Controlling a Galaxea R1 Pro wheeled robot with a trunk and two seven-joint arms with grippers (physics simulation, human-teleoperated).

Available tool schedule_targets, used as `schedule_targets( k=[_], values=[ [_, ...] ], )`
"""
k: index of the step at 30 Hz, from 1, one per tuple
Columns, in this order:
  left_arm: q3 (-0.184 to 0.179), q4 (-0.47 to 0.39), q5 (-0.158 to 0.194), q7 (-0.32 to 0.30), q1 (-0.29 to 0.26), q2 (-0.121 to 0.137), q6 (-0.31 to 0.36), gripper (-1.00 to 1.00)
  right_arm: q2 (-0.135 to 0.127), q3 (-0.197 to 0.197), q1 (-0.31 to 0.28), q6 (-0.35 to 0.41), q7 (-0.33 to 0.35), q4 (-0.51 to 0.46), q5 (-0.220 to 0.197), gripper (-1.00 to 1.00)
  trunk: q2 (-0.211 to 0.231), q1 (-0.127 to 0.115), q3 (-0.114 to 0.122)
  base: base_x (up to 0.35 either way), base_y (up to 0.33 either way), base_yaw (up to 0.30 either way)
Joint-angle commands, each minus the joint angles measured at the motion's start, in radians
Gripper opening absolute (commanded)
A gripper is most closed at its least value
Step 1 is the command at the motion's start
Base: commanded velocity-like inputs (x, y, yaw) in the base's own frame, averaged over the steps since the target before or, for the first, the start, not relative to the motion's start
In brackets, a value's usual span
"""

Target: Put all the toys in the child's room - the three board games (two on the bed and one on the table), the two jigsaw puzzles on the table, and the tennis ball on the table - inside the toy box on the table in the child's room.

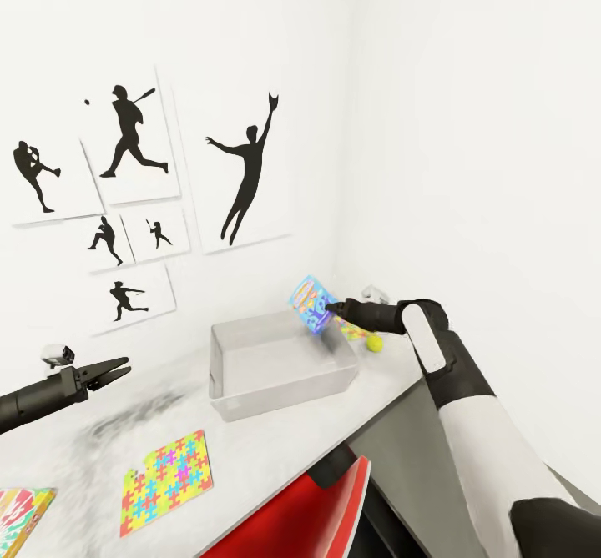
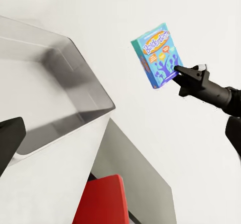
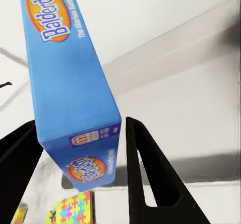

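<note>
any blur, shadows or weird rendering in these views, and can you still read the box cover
Head view: the table top looks smeared and grainy, with a dark smudgy shadow beside the toy box; the board game cover is too small to read. Left wrist view: sharp, "Balderdash" barely legible. Right wrist view: the title is crisp, while the dark fingers and background are soft.

The toy box (image 1: 280,366) looks like smooth, slightly glossy grey plastic. The blue board game (image 3: 70,83) has a printed cardboard look with a satin sheen, and the table (image 1: 100,449) top is matt, pale and mottled.
</note>
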Motion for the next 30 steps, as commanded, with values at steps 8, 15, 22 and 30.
schedule_targets(
  k=[8,15,22,30],
  values=[
    [0.0,0.0,-0.001,-0.005,-0.001,0.0,0.011,1.0,0.0,-0.023,-0.244,-0.059,-0.03,0.444,0.007,-1.0,-0.002,0.001,-0.002,0.0,0.0,0.0],
    [-0.001,0.0,-0.001,-0.005,-0.001,0.0,0.011,1.0,-0.001,-0.024,-0.283,-0.109,-0.052,0.523,0.007,-1.0,-0.002,0.001,-0.002,0.0,0.0,0.0],
    [-0.001,0.0,0.0,-0.005,-0.001,0.0,0.011,1.0,0.0,-0.022,-0.286,-0.117,-0.056,0.529,0.005,-1.0,-0.002,0.001,-0.007,0.0,0.0,0.0],
    [-0.001,0.0,0.0,-0.005,-0.001,0.0,0.011,1.0,0.005,-0.023,-0.286,-0.111,-0.052,0.531,0.001,-1.0,-0.002,0.001,-0.02,0.0,0.0,0.0]
  ],
)
